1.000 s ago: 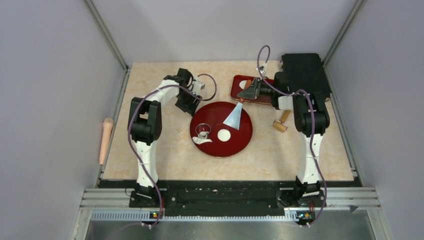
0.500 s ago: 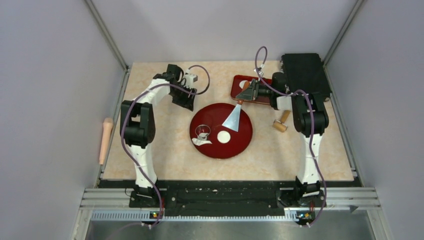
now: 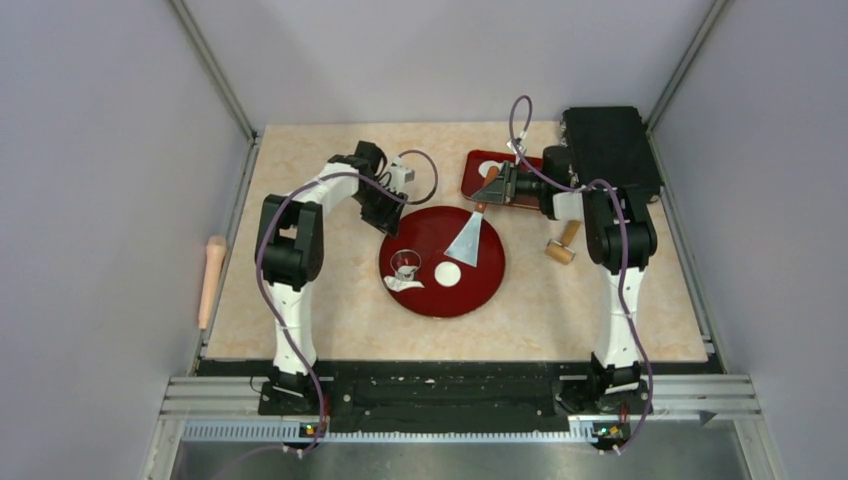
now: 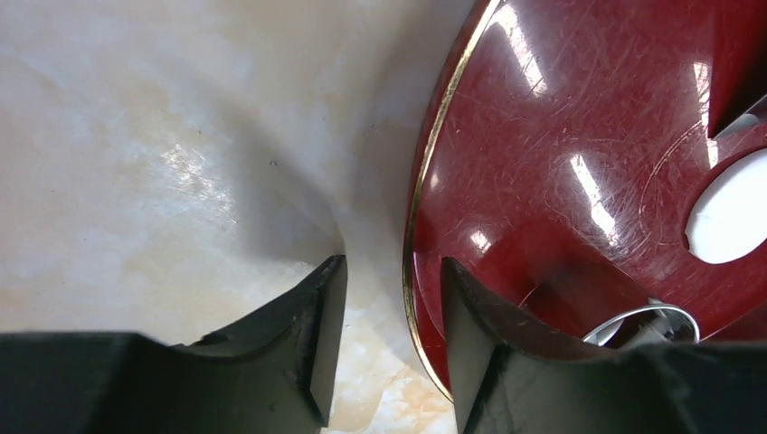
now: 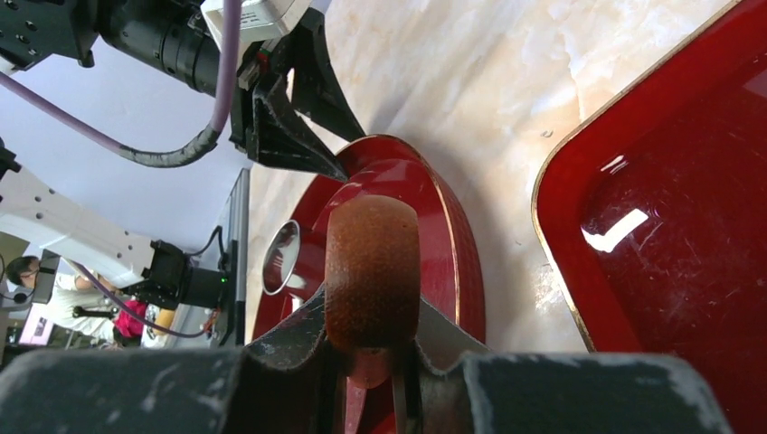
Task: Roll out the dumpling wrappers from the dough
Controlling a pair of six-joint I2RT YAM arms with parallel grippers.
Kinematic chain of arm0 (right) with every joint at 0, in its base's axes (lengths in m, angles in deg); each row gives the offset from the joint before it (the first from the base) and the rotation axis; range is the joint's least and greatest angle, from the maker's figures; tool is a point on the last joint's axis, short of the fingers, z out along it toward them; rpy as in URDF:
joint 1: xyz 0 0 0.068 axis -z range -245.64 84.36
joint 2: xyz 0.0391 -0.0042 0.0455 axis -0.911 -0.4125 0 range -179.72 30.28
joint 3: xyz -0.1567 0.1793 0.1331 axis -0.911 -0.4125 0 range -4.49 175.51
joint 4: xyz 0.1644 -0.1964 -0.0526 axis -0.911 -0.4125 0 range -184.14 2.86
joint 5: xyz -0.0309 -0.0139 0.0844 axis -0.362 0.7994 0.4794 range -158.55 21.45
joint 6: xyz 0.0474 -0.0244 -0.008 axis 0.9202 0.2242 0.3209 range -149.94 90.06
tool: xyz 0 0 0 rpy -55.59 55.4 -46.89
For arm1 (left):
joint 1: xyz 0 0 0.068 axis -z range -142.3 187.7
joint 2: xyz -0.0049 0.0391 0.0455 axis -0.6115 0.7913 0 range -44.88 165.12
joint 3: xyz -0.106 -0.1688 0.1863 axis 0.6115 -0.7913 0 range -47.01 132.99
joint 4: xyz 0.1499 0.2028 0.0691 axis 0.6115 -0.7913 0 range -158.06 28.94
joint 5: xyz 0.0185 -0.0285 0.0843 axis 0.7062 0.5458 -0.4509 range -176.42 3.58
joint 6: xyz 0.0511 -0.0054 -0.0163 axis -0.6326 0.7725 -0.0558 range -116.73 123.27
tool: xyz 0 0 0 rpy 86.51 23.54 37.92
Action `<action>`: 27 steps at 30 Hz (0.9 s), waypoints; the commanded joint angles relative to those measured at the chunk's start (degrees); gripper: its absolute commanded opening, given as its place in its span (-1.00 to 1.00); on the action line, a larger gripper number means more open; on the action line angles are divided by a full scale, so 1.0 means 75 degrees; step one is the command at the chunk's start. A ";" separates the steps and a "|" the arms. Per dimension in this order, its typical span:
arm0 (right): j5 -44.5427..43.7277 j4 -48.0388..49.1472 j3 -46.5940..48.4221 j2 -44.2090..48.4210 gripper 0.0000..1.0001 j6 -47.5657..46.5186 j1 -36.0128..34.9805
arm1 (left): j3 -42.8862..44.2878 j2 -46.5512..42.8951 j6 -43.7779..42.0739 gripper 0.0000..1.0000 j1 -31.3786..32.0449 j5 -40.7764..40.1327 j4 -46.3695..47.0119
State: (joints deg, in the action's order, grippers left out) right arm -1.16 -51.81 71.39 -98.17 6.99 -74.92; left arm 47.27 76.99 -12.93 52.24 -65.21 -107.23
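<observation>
Evidently the counter [image 3: 317,318] served as the work area, and the round red plate [image 3: 482,287] lay on it between the two arms, seemingly as the surface for cutting. The left tool [image 4: 393,271] stood at the plate's rim with its fingers partly spread, one over bare counter and one over the plate. The gold edge ran between them with neither finger clearly touching it, a straddle that read as readiness to steady or turn the plate. Beneath and beside the right tool [image 5: 371,344] sat a rectangular red tray [image 5: 687,226], likely the place for finished pieces. That right tool was pressed together on the wooden handle of a scraper [image 3: 470,237], whose metal blade sloped out ahead of it over the plate, probably so it could slide under something thin. Beyond the left tool's inner finger stood a metal ring [image 3: 405,263]. One dumpling wrapper [image 3: 447,272], a neat white disc, lay flat on the plate beside the ring, ahead of the blade and apart from it. A ragged scrap of dough [image 3: 405,284] lay against the ring, apparently trimmings.
</observation>
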 commanded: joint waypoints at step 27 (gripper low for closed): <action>0.0801 0.1853 -0.0321 -0.0551 -1.00 0.0933 -0.0388 | 0.0064 0.0158 0.0805 -1.00 0.0486 -0.0966 0.0423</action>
State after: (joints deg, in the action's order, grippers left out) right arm 2.54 -51.31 70.49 -98.89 8.41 -76.43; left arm 48.27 78.43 -8.36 55.30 -69.73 -107.40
